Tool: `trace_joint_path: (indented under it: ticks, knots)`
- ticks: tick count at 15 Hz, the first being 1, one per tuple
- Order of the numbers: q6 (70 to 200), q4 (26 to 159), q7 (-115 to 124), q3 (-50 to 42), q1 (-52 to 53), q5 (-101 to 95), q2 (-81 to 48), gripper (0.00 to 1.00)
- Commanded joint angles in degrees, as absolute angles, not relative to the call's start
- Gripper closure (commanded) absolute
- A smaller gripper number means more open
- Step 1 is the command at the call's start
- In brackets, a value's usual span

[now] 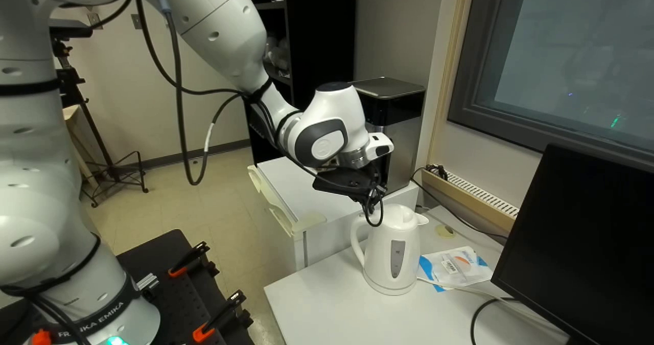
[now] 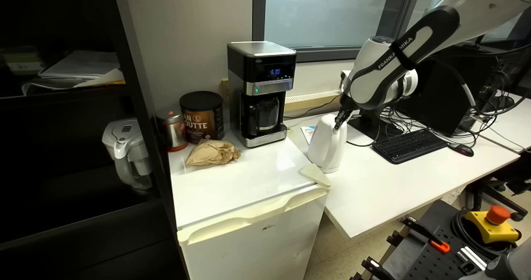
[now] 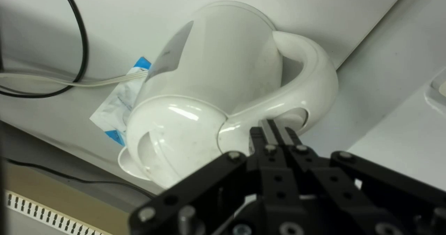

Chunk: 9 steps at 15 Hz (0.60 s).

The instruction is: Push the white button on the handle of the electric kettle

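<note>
The white electric kettle stands upright on the white desk, also seen in an exterior view and the wrist view. Its looped handle curves down one side, and also shows in an exterior view. An oval white button is set in the upper part of the handle. My gripper is shut with nothing between its fingers. Its tips are at the top of the handle and cover part of the button in the wrist view. It also shows in an exterior view. I cannot tell whether the tips touch.
A white mini fridge beside the desk bears a black coffee maker, a brown paper bag and cans. A blue and white packet, a cord and a black monitor are near the kettle. A keyboard lies on the desk.
</note>
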<state>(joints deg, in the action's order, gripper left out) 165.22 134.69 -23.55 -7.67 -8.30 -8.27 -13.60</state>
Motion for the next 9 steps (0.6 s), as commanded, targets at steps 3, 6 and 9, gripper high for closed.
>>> trace_joint_path:
  ticks: [3,6,9]
  knots:
    - [166.6,134.2,-22.8,-6.8,-9.8,-8.7,-15.3,0.97]
    - [166.6,134.4,-23.1,-6.4,-10.2,-8.3,-15.0,0.97]
    - [166.8,135.0,-23.6,-6.0,-10.7,-8.1,-14.0,0.97]
